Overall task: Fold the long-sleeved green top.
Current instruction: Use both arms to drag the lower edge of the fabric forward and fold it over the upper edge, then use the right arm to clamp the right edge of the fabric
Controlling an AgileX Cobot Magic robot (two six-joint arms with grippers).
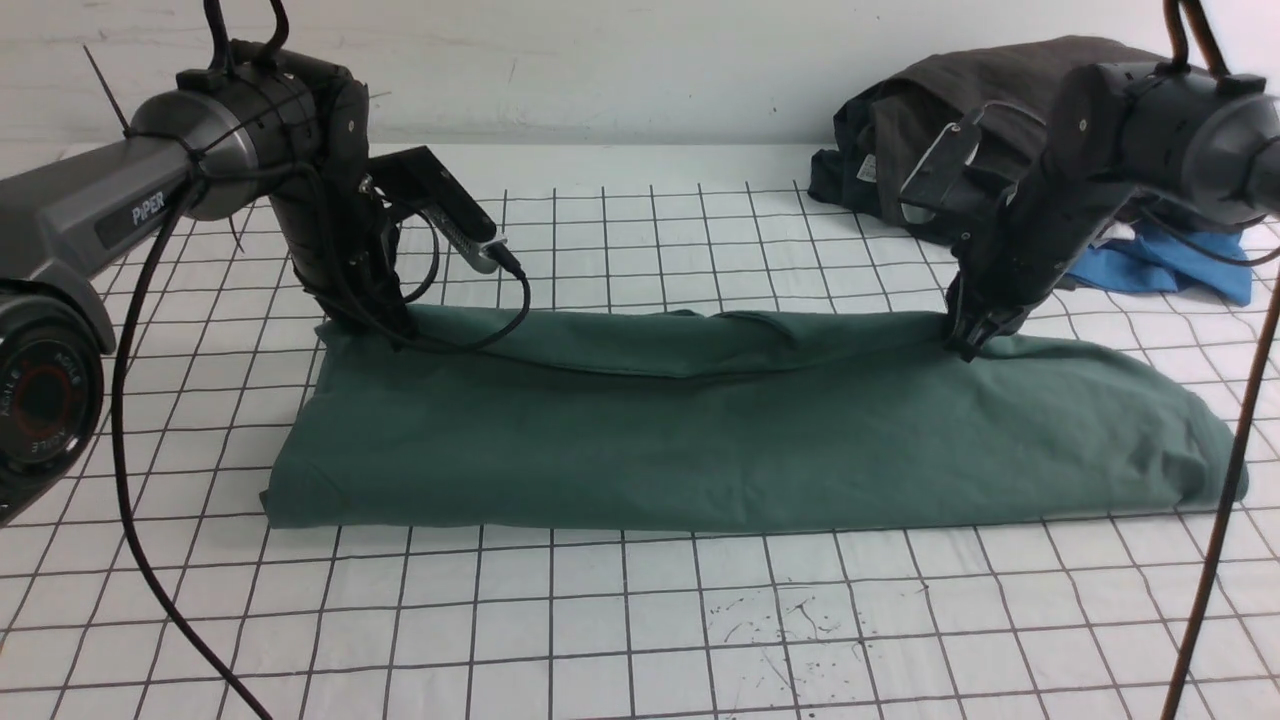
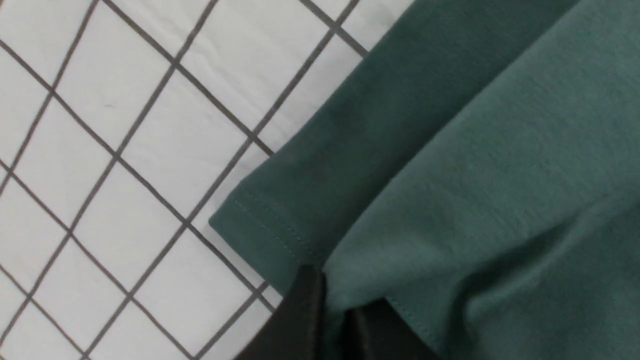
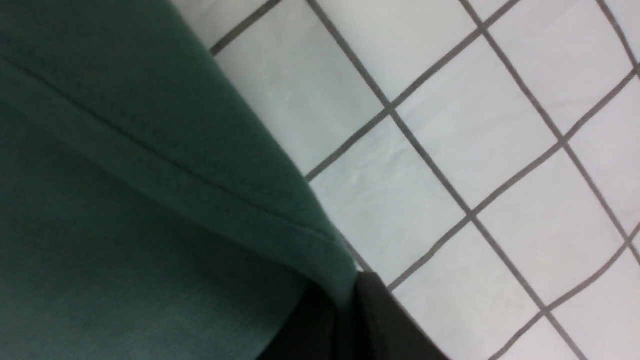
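Green long-sleeved top (image 1: 720,440) runs left-right. Left gripper (image 1: 395,335) and right gripper (image 1: 975,345) each clamp its far edge; the bulk lies robot-side.

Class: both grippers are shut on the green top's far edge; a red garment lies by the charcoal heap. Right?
No: in the front view that garment by the charcoal heap is blue, not red. The rest holds.

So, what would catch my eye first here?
A dark-green top lies folded into a long band across the gridded table, the left gripper and right gripper each shut on its far edge. A charcoal garment and a blue garment lie heaped at the far right.
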